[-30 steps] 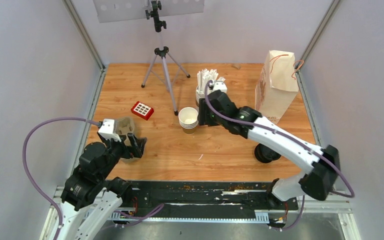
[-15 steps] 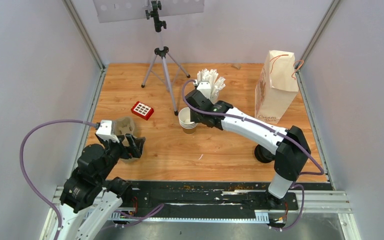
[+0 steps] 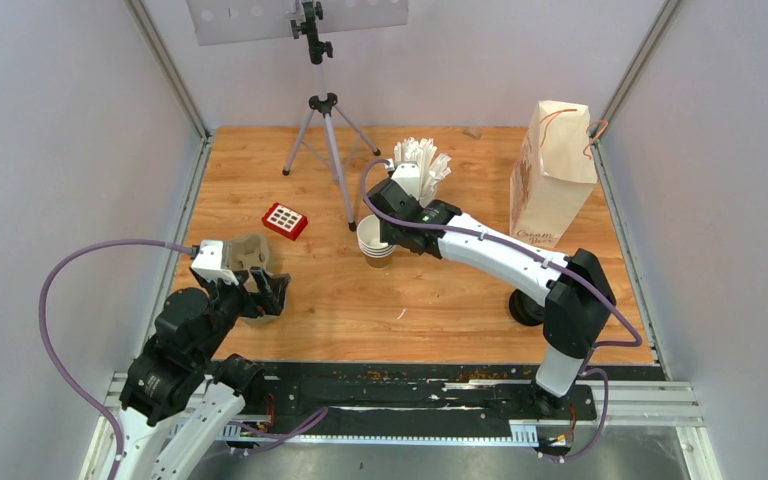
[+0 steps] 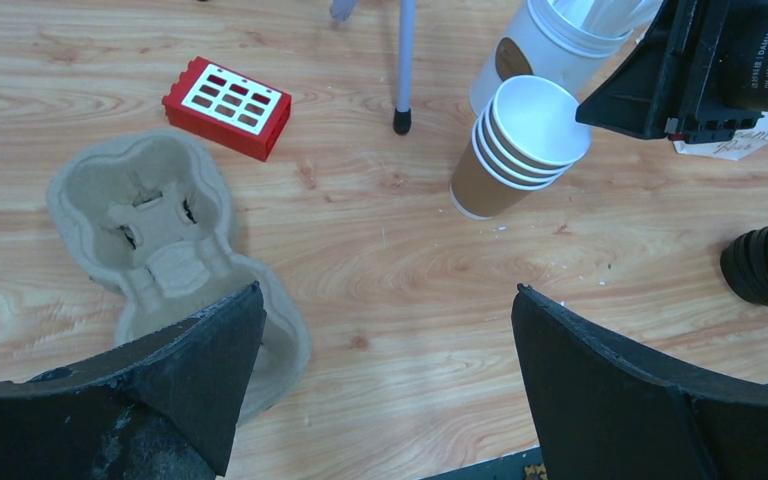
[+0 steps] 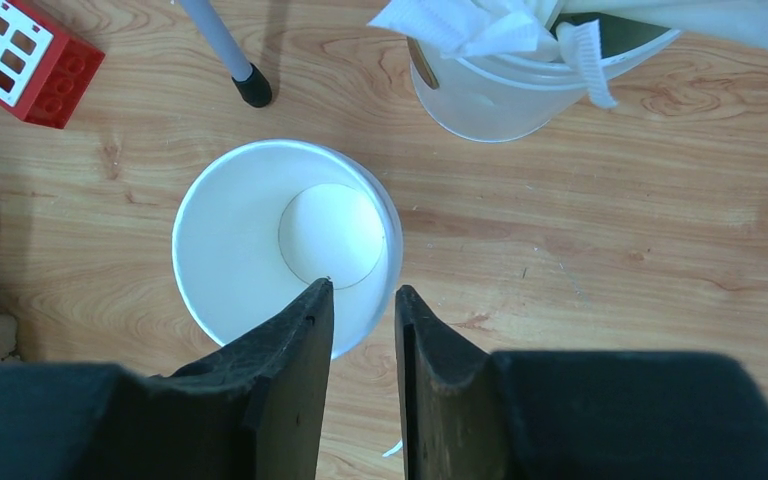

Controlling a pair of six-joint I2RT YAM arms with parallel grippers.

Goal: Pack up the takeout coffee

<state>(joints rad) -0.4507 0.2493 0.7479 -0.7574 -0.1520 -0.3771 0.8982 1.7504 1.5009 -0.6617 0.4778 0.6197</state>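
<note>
A stack of brown paper cups (image 3: 376, 241), white inside, stands mid-table and carries no lid; no lidded cup is in view. It also shows in the left wrist view (image 4: 512, 150) and the right wrist view (image 5: 250, 240). My right gripper (image 3: 386, 234) hangs over the stack's right rim. In the right wrist view (image 5: 363, 292) its jaws stand a narrow gap apart, both fingers above the top cup, astride its rim. My left gripper (image 3: 268, 292) is wide open and empty (image 4: 385, 300), held above a pulp cup carrier (image 4: 160, 215).
A pile of black lids (image 3: 531, 308) lies under the right arm. A white cup of wrapped straws (image 3: 416, 168) stands just behind the stack. A red brick (image 3: 285, 220), a tripod (image 3: 325, 120) and a paper bag (image 3: 552, 175) stand further back.
The right arm swung left from beside the straw cup to the cup stack, then nearly stopped. The left arm has barely moved.
</note>
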